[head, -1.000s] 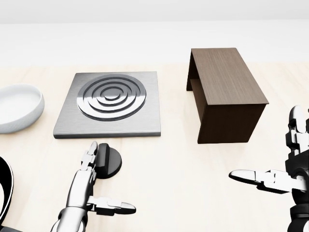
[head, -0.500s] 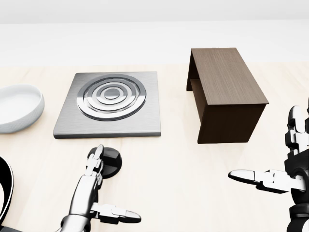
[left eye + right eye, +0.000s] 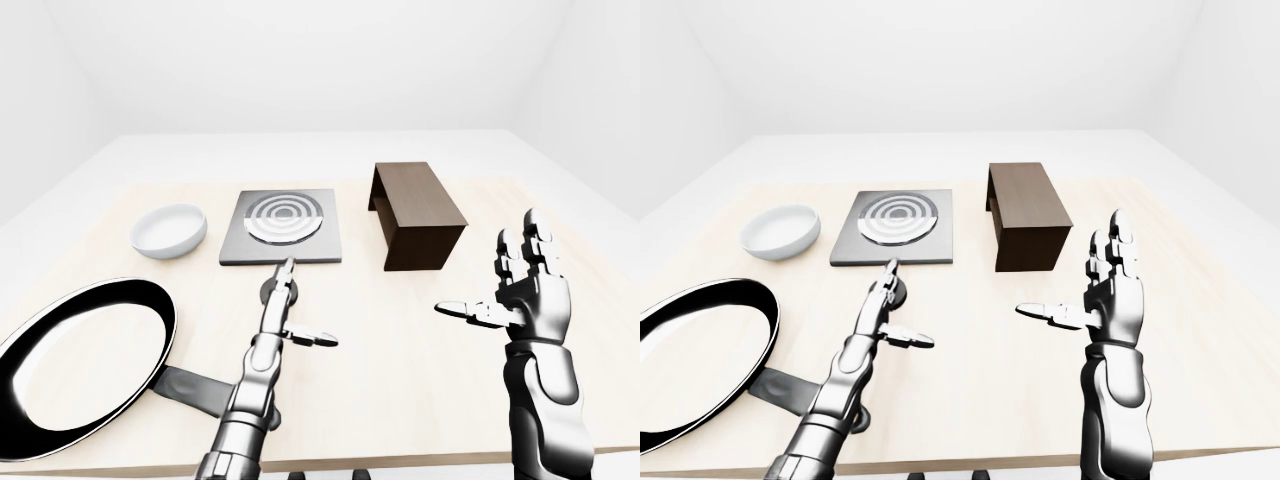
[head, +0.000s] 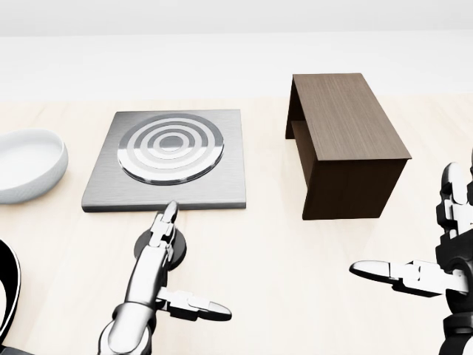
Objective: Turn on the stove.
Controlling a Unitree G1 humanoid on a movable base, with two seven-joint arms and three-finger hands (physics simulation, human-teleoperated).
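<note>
**Left hand is over the stove knob now — burner looks different too**

Nearest the robot's edge of the table [image 3: 400, 400], toward the left corner, there's the big black frying pan [image 3: 85, 365], handle pointing inward. Nobody's touching it.

The left hand [image 4: 159, 255] is stretched out flat, fingers apart and thumb sticking off to the right, lying right on top of the black knob [image 4: 177, 251]. A second ago the knob sat partly under the fingertips; now the fingers cover most of it and reach almost to the stove's [image 4: 166, 159] near edge. I can't tell if they're actually pressing it or just above it.

The right hand [image 4: 436, 255] is spread wide open, holding nothing, hovering over the right side of the table. It's barely moved.

Further in, the stove plate sits mid-table with a white bowl [image 3: 170, 230] to its left and a dark wooden box [image 4: 344, 144] to its right. The burner rings read brighter than before — my guess is the knob has been turned, but that's a guess.

No brands, labels or writing anywhere.
</note>
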